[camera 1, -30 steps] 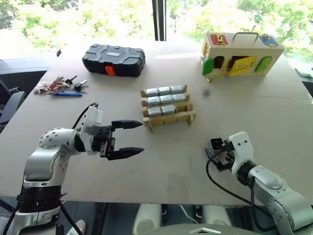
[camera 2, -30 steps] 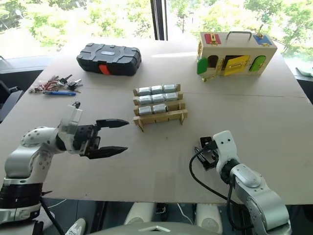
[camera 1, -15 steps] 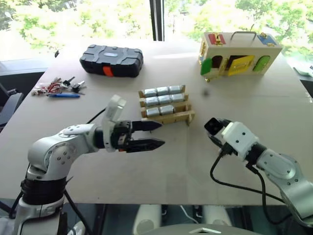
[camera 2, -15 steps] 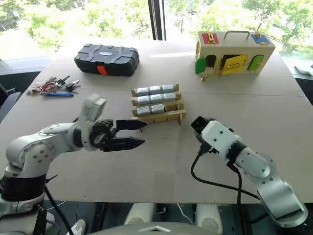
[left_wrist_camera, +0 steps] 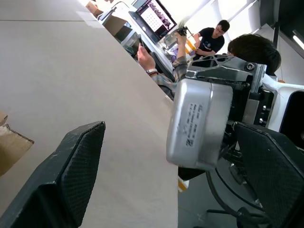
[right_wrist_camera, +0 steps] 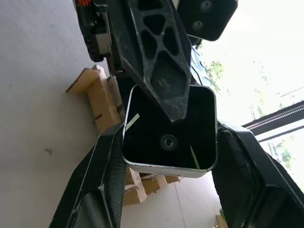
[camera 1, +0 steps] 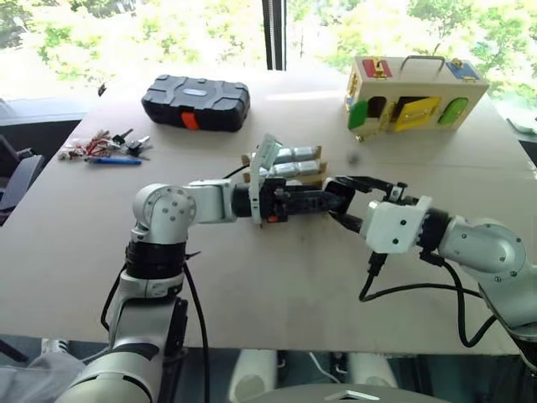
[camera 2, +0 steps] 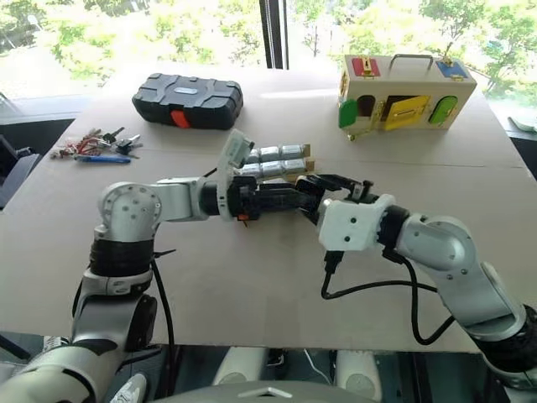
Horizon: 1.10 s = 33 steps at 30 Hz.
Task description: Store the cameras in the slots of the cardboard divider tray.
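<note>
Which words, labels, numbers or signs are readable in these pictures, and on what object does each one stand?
Nothing can be read with certainty.
On the camera, silver side: lines of small print, too blurred to read.
On the black case: a pale label, too small to read.
On the screen: content too small to read.

The two head views look forward and down over the table [camera 1: 101, 252] from close above its near edge, sharing almost the same field. The left wrist view sits low, skimming the tabletop, facing a silver camera [left_wrist_camera: 199, 124] at 3 o'clock. The right wrist view looks close at that camera's lens face [right_wrist_camera: 168, 137], with the cardboard divider tray [right_wrist_camera: 102, 102] behind.
</note>
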Each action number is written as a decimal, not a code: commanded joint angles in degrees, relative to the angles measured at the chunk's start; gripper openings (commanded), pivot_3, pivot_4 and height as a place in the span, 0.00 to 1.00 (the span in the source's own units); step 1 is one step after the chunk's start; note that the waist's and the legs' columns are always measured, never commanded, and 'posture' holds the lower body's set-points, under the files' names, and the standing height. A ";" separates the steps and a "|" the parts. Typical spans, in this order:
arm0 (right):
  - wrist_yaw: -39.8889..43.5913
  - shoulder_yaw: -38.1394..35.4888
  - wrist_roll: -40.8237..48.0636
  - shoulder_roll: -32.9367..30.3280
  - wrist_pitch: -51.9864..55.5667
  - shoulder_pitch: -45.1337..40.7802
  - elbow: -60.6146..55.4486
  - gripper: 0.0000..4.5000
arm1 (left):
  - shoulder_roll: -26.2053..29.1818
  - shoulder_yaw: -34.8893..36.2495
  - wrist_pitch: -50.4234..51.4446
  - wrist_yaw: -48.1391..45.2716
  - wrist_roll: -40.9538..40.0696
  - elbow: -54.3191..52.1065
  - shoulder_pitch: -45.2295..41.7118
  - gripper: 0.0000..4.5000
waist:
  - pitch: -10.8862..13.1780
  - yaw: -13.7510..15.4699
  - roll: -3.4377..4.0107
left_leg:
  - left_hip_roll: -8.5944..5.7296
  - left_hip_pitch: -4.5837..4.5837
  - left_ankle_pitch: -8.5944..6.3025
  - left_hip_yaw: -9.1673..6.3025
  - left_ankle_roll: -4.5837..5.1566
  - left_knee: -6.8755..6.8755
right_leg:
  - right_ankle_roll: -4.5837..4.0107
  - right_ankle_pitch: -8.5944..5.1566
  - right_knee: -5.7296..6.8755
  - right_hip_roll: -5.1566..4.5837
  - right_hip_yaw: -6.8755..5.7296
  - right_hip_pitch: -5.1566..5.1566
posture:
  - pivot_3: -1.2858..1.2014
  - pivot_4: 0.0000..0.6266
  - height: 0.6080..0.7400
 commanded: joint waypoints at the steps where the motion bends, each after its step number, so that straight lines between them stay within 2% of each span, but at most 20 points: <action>1: 0.42 -0.13 -1.15 0.60 -0.78 -0.77 -0.98 0.44 | -0.70 0.09 0.00 -0.37 -0.46 -1.69 -0.68 0.82 | 0.00 -0.02 0.00 | -0.02 0.00 0.00 0.00 0.00 0.00 | 0.00 0.00 0.00 -0.03 0.00 0.00 | 0.52 0.24 1.00; 3: 0.81 -0.12 -1.15 0.93 -0.50 -0.66 -1.04 0.44 | -0.55 0.03 0.17 -0.64 -0.34 -1.48 -0.93 0.63 | 0.00 -0.05 0.00 | -0.03 -0.01 0.00 0.00 0.00 0.00 | 0.00 0.01 0.00 -0.09 -0.02 -0.01 | 0.52 0.24 1.00; 4: 0.96 -0.27 -0.78 1.26 -0.18 -0.56 -1.04 0.44 | -0.26 -0.20 0.15 -1.01 -0.14 -1.52 -0.98 0.59 | 0.00 -0.07 0.00 | -0.03 -0.01 0.00 0.00 0.00 0.00 | 0.00 0.01 0.00 -0.10 -0.02 -0.01 | 0.52 0.24 1.00; 5: 1.20 -0.44 -0.46 1.49 0.19 -0.45 -1.05 0.44 | -0.11 -0.30 0.21 -1.27 -0.11 -1.54 -1.01 0.48 | 0.00 -0.08 0.00 | -0.02 -0.01 0.00 0.00 0.00 0.00 | 0.00 0.01 0.00 -0.11 -0.05 -0.01 | 0.52 0.24 1.00; 6: 1.92 -0.66 0.45 1.59 0.93 -0.29 -1.08 0.44 | -0.02 -0.34 0.25 -1.45 -0.08 -1.56 -1.05 0.44 | 0.00 -0.07 0.00 | -0.02 -0.01 0.00 -0.01 -0.01 0.00 | 0.00 0.01 0.00 -0.10 -0.07 -0.01 | 0.52 0.24 1.00; 7: 2.22 -1.06 1.10 1.83 1.66 -0.10 -1.11 0.44 | -0.03 -0.29 0.26 -1.51 -0.02 -1.45 -1.20 0.34 | 0.00 -0.07 0.00 | -0.02 -0.01 0.00 -0.01 -0.01 -0.01 | 0.00 0.01 0.01 -0.10 -0.09 -0.01 | 0.52 0.24 1.00; 8: 2.41 -1.44 1.62 2.01 2.23 0.12 -1.15 0.67 | -0.07 -0.16 0.23 -1.58 0.05 -1.21 -1.45 0.23 | 0.00 -0.07 0.00 | -0.01 -0.01 0.00 -0.02 -0.01 -0.01 | 0.00 0.01 0.01 -0.10 -0.10 -0.01 | 0.52 0.24 1.00; 9: 2.51 -1.80 1.86 2.09 2.44 0.34 -1.15 0.73 | 0.01 -0.06 0.11 -1.77 0.19 -0.94 -1.70 0.17 | 0.00 -0.07 0.00 | -0.01 -0.01 0.00 -0.03 -0.01 -0.01 | 0.00 0.01 0.01 -0.11 -0.10 -0.01 | 0.52 0.24 1.00; 11: 2.54 -2.27 1.88 2.16 2.50 0.67 -1.14 0.95 | 0.24 -0.02 -0.21 -2.18 0.52 -0.56 -2.01 0.16 | 0.00 -0.04 0.00 | -0.02 -0.01 0.00 -0.03 -0.01 0.00 | 0.00 0.01 0.01 -0.12 -0.11 0.00 | 0.52 0.24 1.00; 12: 2.13 -3.41 2.31 2.27 2.79 1.75 -1.14 1.00 | 1.19 -0.87 -1.83 -3.44 2.19 -0.31 -2.35 0.16 | 0.00 0.01 0.00 | -0.03 -0.01 0.00 -0.03 -0.01 -0.01 | 0.00 0.01 0.01 -0.14 -0.11 0.00 | 0.52 0.24 1.00; 15: 3.50 -10.69 8.59 1.98 4.09 7.38 -1.27 1.00 | 4.18 -4.11 -8.48 -8.77 8.75 1.96 -4.88 0.16 | 0.00 0.13 0.00 | -0.06 -0.03 0.00 -0.04 -0.01 -0.01 | -0.01 0.01 0.00 -0.15 -0.15 0.00 | 0.52 0.24 1.00; 19: 7.41 -24.10 20.83 1.30 6.17 12.63 0.02 1.00 | 7.78 -11.49 -19.47 -17.70 20.28 8.71 -12.36 0.16 | 0.01 0.42 -0.01 | -0.09 -0.09 -0.15 -0.06 -0.26 -0.01 | -0.15 -0.06 -0.02 -0.16 -0.22 0.00 | 0.52 0.24 1.00; 23: 12.88 -33.31 30.29 -1.73 7.45 14.33 2.05 1.00 | 6.99 -18.19 -29.15 -24.57 31.05 21.49 -21.27 0.16 | 0.02 0.65 -0.02 | -0.11 -0.09 -0.17 -0.05 -0.20 -0.01 | -0.19 -0.09 -0.05 -0.16 -0.20 -0.01 | 0.52 0.24 1.00; 27: 14.98 -36.75 34.53 -4.22 7.63 13.22 4.87 1.00 | 3.25 -22.89 -39.63 -29.12 40.57 34.34 -26.99 0.16 | 0.02 0.58 -0.02 | -0.09 -0.11 -0.19 -0.04 0.32 -0.02 | -0.21 -0.10 -0.09 -0.12 -0.19 -0.02 | 0.52 0.24 1.00; 33: 14.55 -37.82 33.87 -5.28 5.75 13.89 6.55 1.00 | -1.95 -26.02 -53.01 -33.13 51.61 50.68 -32.04 0.16 | 0.07 0.52 -0.06 | -0.09 -0.22 -0.25 0.01 0.43 -0.01 | -0.15 -0.07 -0.10 -0.13 -0.15 -0.11 | 0.52 0.24 1.00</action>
